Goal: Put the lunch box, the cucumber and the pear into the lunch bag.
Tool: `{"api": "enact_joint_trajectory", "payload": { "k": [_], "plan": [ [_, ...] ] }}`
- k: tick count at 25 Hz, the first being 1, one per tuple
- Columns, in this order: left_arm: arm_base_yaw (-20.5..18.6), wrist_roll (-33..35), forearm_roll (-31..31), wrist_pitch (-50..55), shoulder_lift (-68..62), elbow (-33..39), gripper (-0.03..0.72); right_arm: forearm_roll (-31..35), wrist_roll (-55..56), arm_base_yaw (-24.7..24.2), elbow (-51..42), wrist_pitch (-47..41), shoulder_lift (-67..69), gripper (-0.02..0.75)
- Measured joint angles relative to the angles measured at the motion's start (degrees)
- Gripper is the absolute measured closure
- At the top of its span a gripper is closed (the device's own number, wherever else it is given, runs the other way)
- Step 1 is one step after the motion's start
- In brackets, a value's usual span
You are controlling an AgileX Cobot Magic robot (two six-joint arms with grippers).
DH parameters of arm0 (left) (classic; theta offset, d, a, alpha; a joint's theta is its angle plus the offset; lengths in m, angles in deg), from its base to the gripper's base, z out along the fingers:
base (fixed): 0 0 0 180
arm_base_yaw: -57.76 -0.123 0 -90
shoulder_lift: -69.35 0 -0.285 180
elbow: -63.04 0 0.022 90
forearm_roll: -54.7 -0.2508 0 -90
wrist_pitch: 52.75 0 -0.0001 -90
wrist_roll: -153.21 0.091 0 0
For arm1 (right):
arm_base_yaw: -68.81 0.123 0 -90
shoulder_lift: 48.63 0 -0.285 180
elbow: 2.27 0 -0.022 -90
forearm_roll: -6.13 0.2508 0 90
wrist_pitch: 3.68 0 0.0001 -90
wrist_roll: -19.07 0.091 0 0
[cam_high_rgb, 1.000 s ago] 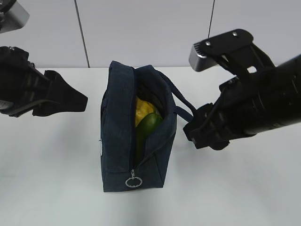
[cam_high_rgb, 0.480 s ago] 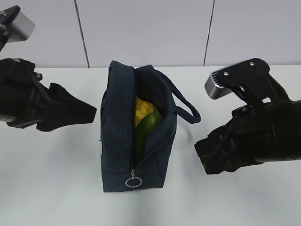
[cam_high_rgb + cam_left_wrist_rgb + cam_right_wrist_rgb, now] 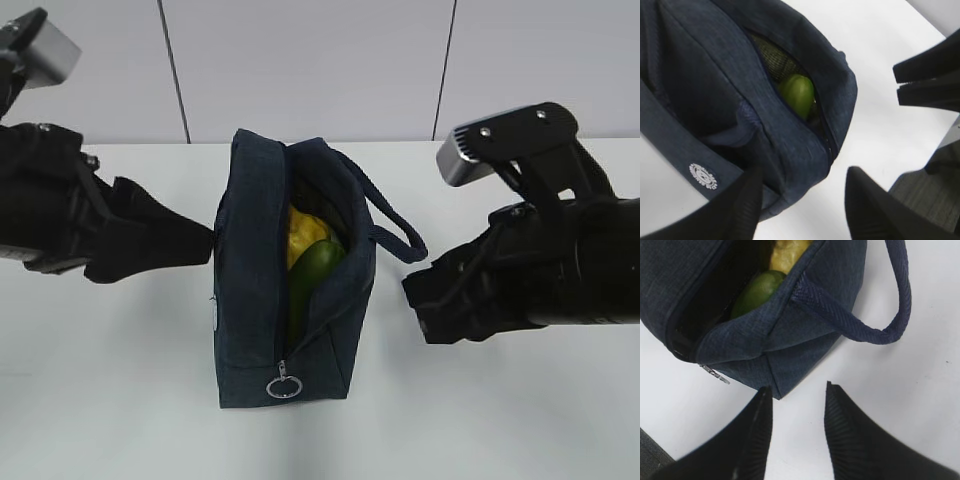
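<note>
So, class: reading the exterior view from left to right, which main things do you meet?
left gripper → lunch bag → cucumber → bag's loop handle → right gripper

Light: bright, even, from overhead.
Shadows: faint on the worktop (image 3: 120, 380).
Blur: near pincer fingers (image 3: 875, 210) soft in wrist views.

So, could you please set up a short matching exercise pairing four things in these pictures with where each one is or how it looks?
Column one:
1. cucumber
2. pear
3. loop handle
4. ring pull

Column two:
A. hangs at the near bottom end of the zipper
B. yellow, deeper inside the lunch bag
C. green, in the bag's opening
D. sticks out on the bag's right side

Pairs: 1-C, 2-B, 3-D, 4-A
</note>
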Motion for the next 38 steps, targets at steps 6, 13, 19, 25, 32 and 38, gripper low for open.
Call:
{"api": "enact_joint_trajectory", "payload": {
  "k": [6,13,19,25,32,38],
  "plan": [
    [0.0,3.4,0.0,2.1,-0.7,0.0,0.362,0.1,-1.2,0.0,-0.3,0.0,0.0,0.454],
    [0.0,6.0,0.0,2.8,-1.6,0.0,0.362,0.1,-2.6,0.3,-6.0,4.6,0.0,0.454],
    [0.0,6.8,0.0,2.6,-5.1,0.0,0.362,-1.6,-3.1,5.6,-10.3,14.0,0.0,0.481],
    [2.8,11.5,0.4,1.7,-5.1,-0.1,0.362,-5.1,-3.3,7.8,-13.8,19.6,-0.1,0.488],
    [6.3,13.3,-0.9,-3.7,-5.5,-0.1,0.362,-7.2,-2.8,7.8,-17.0,24.0,-0.1,0.488],
    [6.4,13.2,-4.3,-6.5,-6.3,-0.1,0.362,-10.3,-0.6,7.9,-17.2,26.2,-0.1,0.488]
  ]
}}
